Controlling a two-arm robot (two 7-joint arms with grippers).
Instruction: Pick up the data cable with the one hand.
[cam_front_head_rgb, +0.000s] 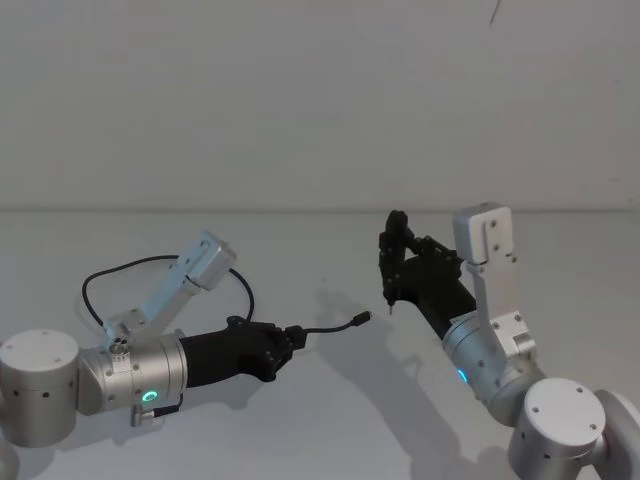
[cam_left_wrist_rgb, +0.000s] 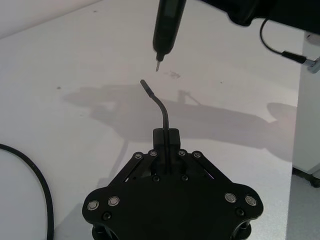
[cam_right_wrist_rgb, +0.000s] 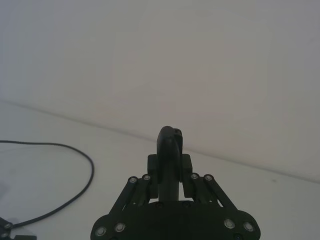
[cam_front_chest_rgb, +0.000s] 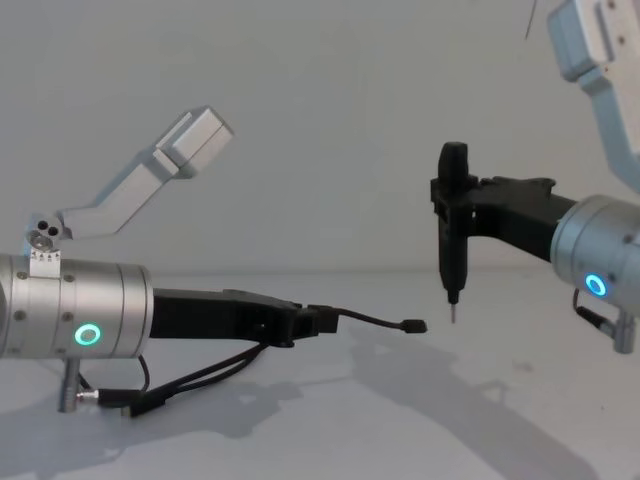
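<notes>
The data cable (cam_front_head_rgb: 330, 326) is a thin black cord. My left gripper (cam_front_head_rgb: 292, 340), black and blocky on a silver wrist with a green ring light, is shut on it near one end. A short stub with a small plug (cam_front_chest_rgb: 410, 325) sticks out past the jaws (cam_left_wrist_rgb: 161, 107). The remainder of the cord loops back over the table (cam_front_head_rgb: 100, 285) behind the left arm. My right gripper (cam_front_head_rgb: 396, 252) hovers to the right of the plug. It is shut on an upright black pen-like stick (cam_front_chest_rgb: 452, 240) whose pale tip points down, a little above and beyond the plug (cam_left_wrist_rgb: 167, 25).
The white table (cam_front_head_rgb: 330, 410) runs back to a plain pale wall. A short black lead with a silver plug (cam_front_chest_rgb: 88, 397) hangs under the left wrist. A slack curve of cord lies on the table (cam_right_wrist_rgb: 75, 200) at the left.
</notes>
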